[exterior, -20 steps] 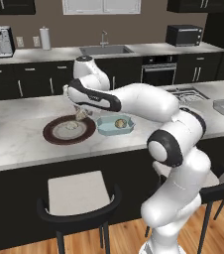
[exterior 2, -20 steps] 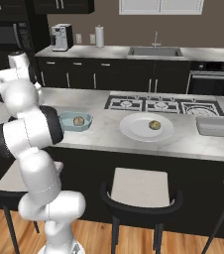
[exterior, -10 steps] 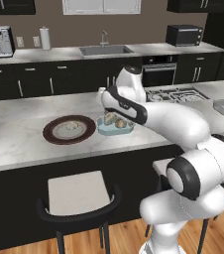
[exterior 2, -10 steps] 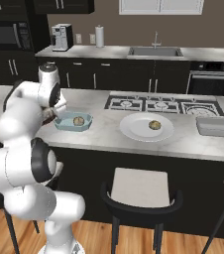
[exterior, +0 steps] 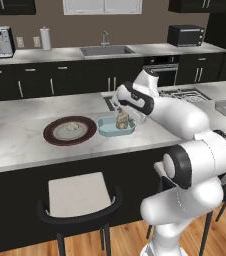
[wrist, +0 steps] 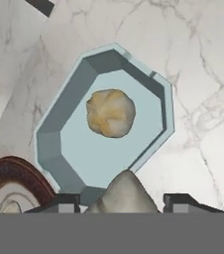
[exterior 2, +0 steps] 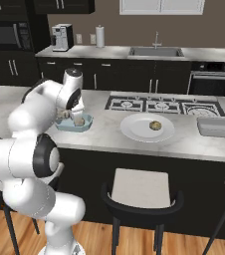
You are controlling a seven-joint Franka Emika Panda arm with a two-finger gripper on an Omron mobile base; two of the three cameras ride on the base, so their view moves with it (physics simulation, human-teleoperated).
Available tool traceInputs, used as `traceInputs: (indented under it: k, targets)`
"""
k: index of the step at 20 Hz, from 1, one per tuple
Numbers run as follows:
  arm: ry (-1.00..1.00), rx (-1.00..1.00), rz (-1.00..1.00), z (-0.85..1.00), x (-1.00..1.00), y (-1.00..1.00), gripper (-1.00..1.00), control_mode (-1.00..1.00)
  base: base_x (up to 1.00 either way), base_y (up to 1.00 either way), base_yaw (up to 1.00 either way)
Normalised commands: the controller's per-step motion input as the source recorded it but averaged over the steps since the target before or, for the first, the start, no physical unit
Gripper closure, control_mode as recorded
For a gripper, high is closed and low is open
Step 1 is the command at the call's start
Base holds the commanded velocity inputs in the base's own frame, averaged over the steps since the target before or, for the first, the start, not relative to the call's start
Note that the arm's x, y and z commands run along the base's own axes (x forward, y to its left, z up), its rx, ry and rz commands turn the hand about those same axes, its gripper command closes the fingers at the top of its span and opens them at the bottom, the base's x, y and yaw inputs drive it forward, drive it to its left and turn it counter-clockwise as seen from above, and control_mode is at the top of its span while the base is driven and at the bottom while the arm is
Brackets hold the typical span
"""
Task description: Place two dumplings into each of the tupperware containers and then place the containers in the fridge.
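Blue tub (wrist: 59,144): 1 dumpling (wrist: 110,112) inside; hand (wrist: 125,203) grips 1 more dumpling (wrist: 125,196) above it.

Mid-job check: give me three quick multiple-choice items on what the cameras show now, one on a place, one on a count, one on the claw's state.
1. Where is the claw?
A. above the light blue tub
B. over the white plate
C. at the sink

2. How many dumplings lie loose in the light blue tub?
A. none
B. one
C. three

3. What is the claw doing?
A. hanging open and empty
B. gripping a tub's rim
C. holding a dumpling

Answers:
1 A: the hand view looks straight down into the tub.
2 B: a single loose dumpling rests on its floor.
3 C: a held dumpling sits between the fingertips.
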Motion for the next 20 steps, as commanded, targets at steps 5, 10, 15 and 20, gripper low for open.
traceInputs:
  k: [5,10,15,20]
  targets:
    - [0.15,-0.04,-0.16,0.0,0.22,0.0,1.0,-1.0,0.0,0.0,0.0]
    - [0.1,-0.08,-0.11,0.0,0.01,0.0,1.0,-1.0,0.0,0.0,0.0]
    - [0.06,-0.13,-0.06,-0.09,-0.05,0.0,1.0,-1.0,0.0,0.0,0.0]
    - [0.05,-0.16,-0.04,-0.35,-0.09,0.09,1.0,-1.0,0.0,0.0,0.0]
